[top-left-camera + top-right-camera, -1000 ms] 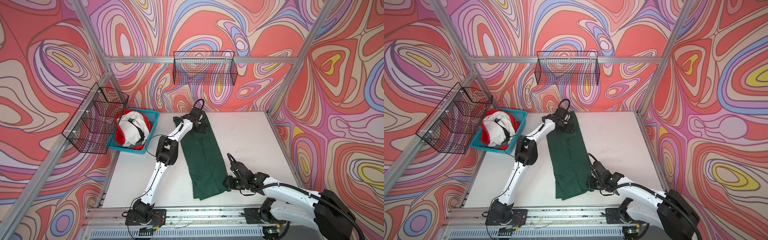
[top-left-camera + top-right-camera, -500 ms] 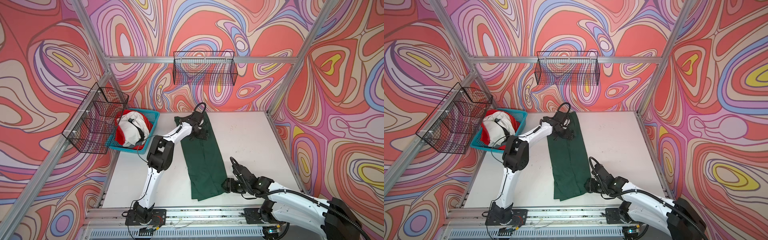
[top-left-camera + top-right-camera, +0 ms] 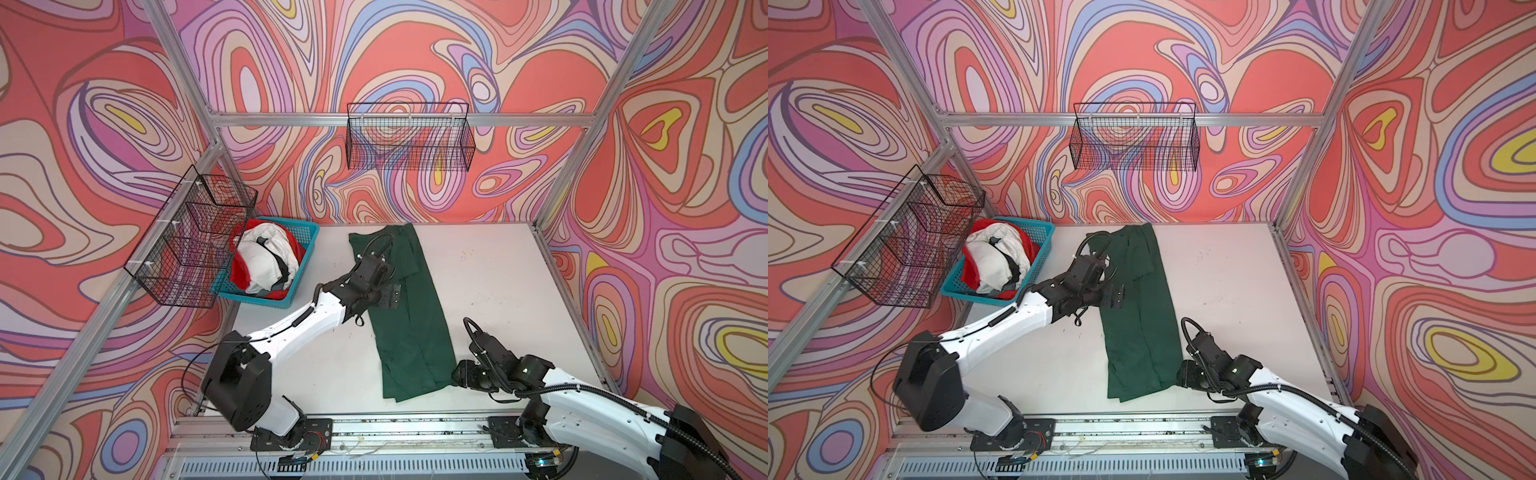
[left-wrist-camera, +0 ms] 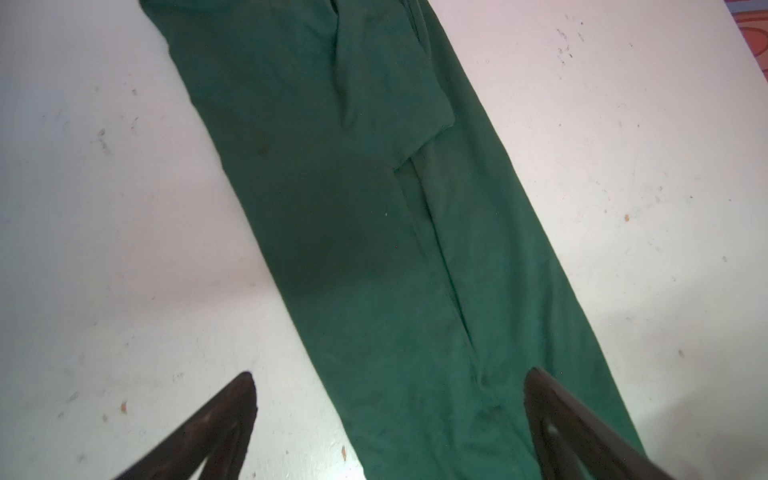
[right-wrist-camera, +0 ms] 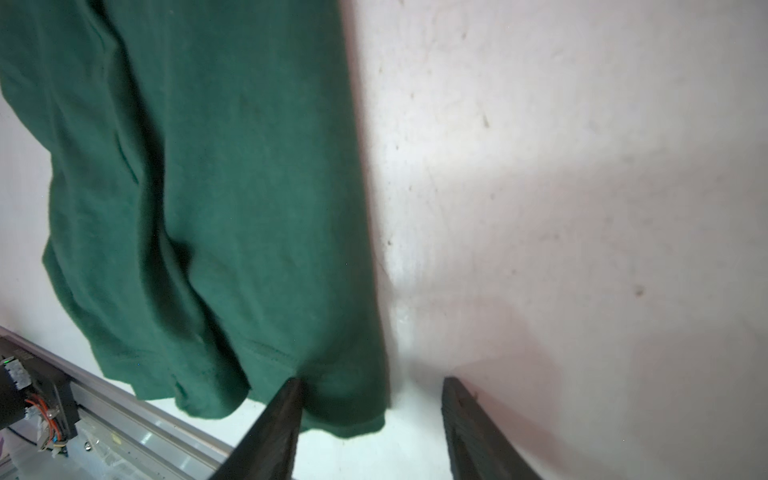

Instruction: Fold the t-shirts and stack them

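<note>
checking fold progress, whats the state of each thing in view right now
green t-shirt: folded lengthwise into a long strip, flat on the table
left tool: open, above the shirt, holding nothing
right tool: open, at the shirt's near corner
blue basket: full of crumpled shirts
back wire basket: empty
side wire basket: empty

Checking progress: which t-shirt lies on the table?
The dark green t-shirt, a long strip on the white table; the white shirt and red shirt are bunched in the teal basket.
</note>
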Controlling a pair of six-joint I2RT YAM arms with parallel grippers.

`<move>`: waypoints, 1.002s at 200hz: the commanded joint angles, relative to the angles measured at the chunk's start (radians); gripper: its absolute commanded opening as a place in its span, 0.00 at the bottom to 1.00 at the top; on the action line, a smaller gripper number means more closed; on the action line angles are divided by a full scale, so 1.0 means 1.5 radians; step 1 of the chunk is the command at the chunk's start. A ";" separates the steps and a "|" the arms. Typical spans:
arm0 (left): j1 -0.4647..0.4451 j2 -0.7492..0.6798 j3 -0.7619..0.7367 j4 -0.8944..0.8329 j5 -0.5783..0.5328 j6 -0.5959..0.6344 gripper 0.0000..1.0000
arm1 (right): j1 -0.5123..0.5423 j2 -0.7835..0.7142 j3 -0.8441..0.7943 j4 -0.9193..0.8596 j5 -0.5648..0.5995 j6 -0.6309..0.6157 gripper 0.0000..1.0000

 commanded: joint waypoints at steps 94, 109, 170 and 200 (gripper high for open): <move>-0.221 -0.324 -0.300 -0.124 0.002 -0.308 0.79 | 0.003 -0.004 -0.030 0.013 -0.035 0.021 0.46; -0.241 -0.314 -0.329 -0.084 0.028 -0.337 0.76 | 0.003 0.004 -0.031 0.024 -0.045 0.019 0.45; -0.295 -0.236 -0.373 0.008 0.062 -0.388 0.68 | 0.003 0.025 -0.033 0.052 -0.066 0.013 0.39; -0.301 -0.176 -0.363 0.034 0.083 -0.384 0.64 | 0.003 0.018 -0.035 0.058 -0.070 0.019 0.37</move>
